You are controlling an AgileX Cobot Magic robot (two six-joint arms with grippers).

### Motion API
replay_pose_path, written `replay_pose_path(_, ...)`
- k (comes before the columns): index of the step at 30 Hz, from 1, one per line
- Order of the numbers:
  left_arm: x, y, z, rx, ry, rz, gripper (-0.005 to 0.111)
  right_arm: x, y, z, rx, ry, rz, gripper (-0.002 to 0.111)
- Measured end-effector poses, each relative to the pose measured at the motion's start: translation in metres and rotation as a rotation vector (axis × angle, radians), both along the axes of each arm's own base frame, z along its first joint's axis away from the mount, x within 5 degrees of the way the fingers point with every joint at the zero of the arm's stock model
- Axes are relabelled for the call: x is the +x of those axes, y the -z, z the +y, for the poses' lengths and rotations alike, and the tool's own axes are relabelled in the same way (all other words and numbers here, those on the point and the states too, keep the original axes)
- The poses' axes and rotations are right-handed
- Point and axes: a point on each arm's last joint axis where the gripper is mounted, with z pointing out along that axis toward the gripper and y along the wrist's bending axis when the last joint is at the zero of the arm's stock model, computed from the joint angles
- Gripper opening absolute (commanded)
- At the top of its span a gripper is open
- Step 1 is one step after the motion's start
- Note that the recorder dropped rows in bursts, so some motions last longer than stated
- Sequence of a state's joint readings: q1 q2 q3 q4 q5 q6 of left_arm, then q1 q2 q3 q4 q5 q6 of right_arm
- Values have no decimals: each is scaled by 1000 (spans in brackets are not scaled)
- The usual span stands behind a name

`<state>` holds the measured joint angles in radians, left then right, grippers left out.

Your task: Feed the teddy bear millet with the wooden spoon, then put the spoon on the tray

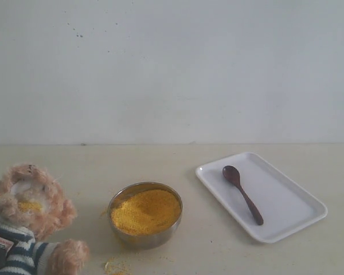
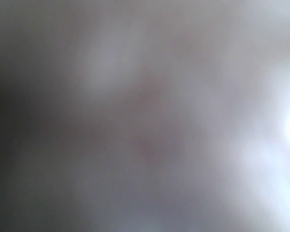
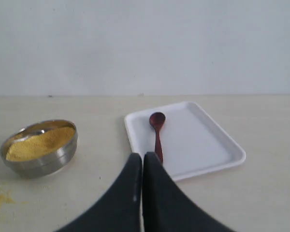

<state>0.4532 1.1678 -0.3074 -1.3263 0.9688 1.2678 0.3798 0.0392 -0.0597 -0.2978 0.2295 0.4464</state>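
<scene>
A pale worktop (image 1: 178,166) holds a white tray (image 1: 286,197) on the right and a bear (image 1: 28,197) at the left edge. Between them stands a steel bowl (image 1: 146,239) of millet (image 1: 146,211). The spoon (image 1: 242,195) lies on the tray. The right end effector (image 3: 142,159) is closed and empty. The left one's state cannot be told, as its view is blurred.

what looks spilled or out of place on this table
Loose millet crumbs lie scattered on the table in front of the steel bowl, by the teddy bear's paw, and some sticks to its muzzle. The wooden spoon lies neatly on the tray.
</scene>
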Motion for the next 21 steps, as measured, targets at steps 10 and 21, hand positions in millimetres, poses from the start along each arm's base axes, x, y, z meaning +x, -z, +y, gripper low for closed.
replay_pose_path(10, 0, 0, 0, 0, 0, 0, 4, 1, 14, 1, -24, -6, 22, 0)
replay_pose_path(21, 0, 0, 0, 0, 0, 0, 4, 0, 3, 7, -96, -73, -165, 0)
